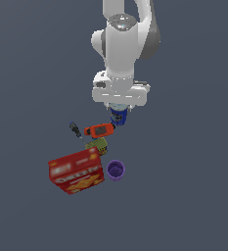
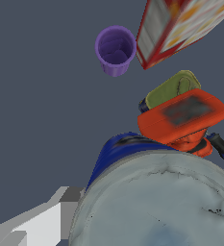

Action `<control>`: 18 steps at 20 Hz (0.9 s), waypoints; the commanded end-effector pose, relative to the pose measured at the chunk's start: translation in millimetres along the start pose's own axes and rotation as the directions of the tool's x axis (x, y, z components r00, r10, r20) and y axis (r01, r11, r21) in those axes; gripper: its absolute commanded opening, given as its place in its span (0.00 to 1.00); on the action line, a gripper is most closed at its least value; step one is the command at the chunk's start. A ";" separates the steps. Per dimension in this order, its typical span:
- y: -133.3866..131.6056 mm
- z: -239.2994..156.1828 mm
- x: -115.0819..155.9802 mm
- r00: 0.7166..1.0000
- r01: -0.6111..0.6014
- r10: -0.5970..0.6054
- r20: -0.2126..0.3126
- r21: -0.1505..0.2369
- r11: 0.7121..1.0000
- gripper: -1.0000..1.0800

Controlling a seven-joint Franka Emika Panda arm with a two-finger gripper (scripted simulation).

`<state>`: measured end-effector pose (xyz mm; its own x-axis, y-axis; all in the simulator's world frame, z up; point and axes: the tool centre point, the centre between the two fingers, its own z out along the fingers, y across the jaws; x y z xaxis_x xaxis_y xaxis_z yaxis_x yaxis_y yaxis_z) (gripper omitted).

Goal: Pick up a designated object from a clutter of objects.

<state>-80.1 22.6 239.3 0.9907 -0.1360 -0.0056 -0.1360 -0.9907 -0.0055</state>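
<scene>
The blue can (image 1: 118, 117) with a silver-grey top sits right under the white hand, between the fingers of my gripper (image 1: 118, 112). In the wrist view its grey top (image 2: 156, 206) fills the near part of the picture. One light-grey finger (image 2: 41, 223) lies against its blue side, and the other finger is hidden. The gripper looks shut on the can. The rest of the clutter lies just beside it: orange-red tool (image 1: 100, 130), dark-handled screwdriver (image 1: 75, 130), olive-green can (image 1: 98, 145), red cracker box (image 1: 76, 170) and purple cup (image 1: 116, 170).
In the wrist view the orange-red tool (image 2: 183, 115) lies close against the blue can, with the olive-green can (image 2: 173, 89) behind it, then the purple cup (image 2: 115, 49) and the red box (image 2: 180, 26). The floor is a plain dark grey.
</scene>
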 end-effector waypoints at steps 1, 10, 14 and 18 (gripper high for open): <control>13.7 -24.7 12.0 1.000 0.000 0.000 -0.004 0.000 1.000 0.00; 59.2 -101.4 52.2 1.000 -0.002 0.002 -0.005 -0.003 1.000 0.00; 75.9 -129.8 67.9 1.000 -0.002 0.002 -0.005 -0.004 1.000 0.00; 90.2 -155.1 82.2 1.000 -0.002 0.002 -0.005 -0.005 1.000 0.00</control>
<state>-15.0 -72.8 381.9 0.9904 -0.1384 -0.0039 -0.1384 -0.9904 -0.0009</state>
